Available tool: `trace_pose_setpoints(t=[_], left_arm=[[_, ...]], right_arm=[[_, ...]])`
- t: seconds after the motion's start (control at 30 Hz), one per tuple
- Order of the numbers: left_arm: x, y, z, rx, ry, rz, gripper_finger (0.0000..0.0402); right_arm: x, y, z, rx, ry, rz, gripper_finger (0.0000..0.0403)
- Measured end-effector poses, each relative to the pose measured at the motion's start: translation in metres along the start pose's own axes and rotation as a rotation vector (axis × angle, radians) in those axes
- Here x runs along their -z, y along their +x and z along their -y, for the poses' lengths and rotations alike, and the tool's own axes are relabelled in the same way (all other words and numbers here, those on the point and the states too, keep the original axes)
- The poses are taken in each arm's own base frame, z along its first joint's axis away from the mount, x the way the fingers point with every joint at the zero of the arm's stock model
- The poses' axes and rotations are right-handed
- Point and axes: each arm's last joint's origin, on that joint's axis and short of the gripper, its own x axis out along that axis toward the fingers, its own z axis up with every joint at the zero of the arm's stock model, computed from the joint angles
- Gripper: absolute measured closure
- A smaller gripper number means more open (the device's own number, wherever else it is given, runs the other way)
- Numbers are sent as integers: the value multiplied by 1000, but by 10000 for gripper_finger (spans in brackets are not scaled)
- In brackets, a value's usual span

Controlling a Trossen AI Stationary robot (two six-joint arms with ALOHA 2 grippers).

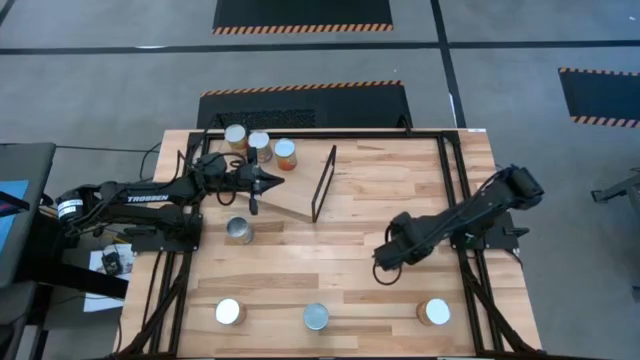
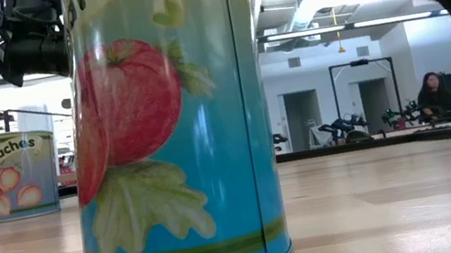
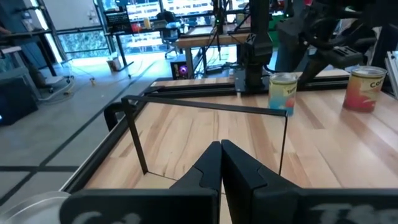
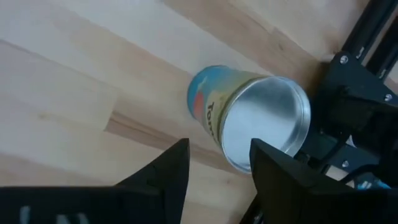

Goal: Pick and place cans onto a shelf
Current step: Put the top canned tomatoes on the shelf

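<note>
Right gripper: the right gripper point(image 1: 381, 268) is at lower right of centre in the high view, low over the table; its fingers stand apart and hold nothing.
Key relation: the tomato can point(image 4: 249, 115) stands just ahead of these fingers in the right wrist view. In the high view the same can point(image 1: 434, 312) is toward the lower right from the gripper, near but not touching.
Can axis: upright, silver top up, so I judge the fingers must come around its side.
Nearer arm: the right arm is clearly nearer to this can; the left arm is far from it.
Left gripper: the left gripper point(image 1: 262, 181) is at upper left of centre in the high view, fingers pressed together point(image 3: 221, 163), with nothing between them. It is over the shelf.
Shelf: the shelf point(image 1: 290, 195) lies at upper centre, a tilted light board with a thin black frame point(image 1: 323, 183) at its right end.
Other cans: three cans point(image 1: 259, 143) stand in a row above the left gripper, one point(image 1: 238, 230) below it, and two more point(image 1: 229, 312) point(image 1: 315, 317) along the lower edge.
Surface: wood plank table point(image 1: 350, 270), flat, with bare space between the right gripper and the shelf.
Room: grey floor with striped black mats around; a person is far behind in the low view.
</note>
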Motion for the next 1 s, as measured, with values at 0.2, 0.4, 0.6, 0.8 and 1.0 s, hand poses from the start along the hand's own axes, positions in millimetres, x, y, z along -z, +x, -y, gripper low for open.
trace_pose_setpoints(t=[0.2, 0.4, 0.6, 0.8, 1.0], left_arm=[[1, 0, 0, 1, 0, -8, 401], [1, 0, 0, 1, -2, -11, 401], [1, 0, 0, -7, 0, -9, 401], [1, 0, 0, -8, 0, -8, 401], [1, 0, -1, -16, -1, -11, 401]], right_arm=[[0, 13, 7, -12, 12, 1, 245], [1, 28, 12, -93, 6, 9, 275], [-3, 31, 16, -81, -56, 6, 330], [-24, 12, 17, -144, -144, 66, 392], [-58, -40, 25, -232, -247, 204, 398]])
